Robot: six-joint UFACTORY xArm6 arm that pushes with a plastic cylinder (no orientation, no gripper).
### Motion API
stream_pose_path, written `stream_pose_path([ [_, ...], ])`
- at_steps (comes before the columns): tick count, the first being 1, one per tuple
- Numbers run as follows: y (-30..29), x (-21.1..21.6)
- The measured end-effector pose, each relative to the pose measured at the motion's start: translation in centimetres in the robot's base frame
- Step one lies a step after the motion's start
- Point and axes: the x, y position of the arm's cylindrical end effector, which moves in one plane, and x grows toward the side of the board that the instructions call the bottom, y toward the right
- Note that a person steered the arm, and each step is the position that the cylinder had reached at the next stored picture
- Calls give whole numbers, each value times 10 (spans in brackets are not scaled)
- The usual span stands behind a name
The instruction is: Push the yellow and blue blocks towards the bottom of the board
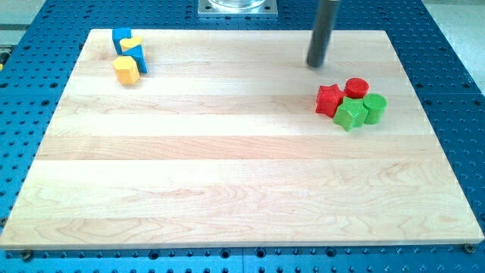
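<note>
A tight cluster sits at the view's top left of the wooden board (227, 152): a blue block (120, 37) at the top, a yellow heart-shaped block (131, 44) against it, a second blue block (141, 58) below that, and a yellow hexagonal block (126, 70) at the cluster's bottom left. My tip (315, 65) stands far to the right of them, near the board's top edge, touching no block. It is just above and left of the red and green group.
At the view's right a group lies together: a red star block (328, 99), a red cylinder (357, 87), a green star block (349, 115) and a green cylinder (374, 108). A blue perforated table (455, 45) surrounds the board.
</note>
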Motion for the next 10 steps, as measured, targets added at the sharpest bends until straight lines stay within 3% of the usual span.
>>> stream_pose_path([
  [2,-146,124],
  [3,-281,138],
  [4,-405,114],
  [5,-421,64],
  [6,-416,-26],
  [7,-378,-89],
  [8,-319,-96],
  [9,-316,-41],
  [10,-307,-68],
])
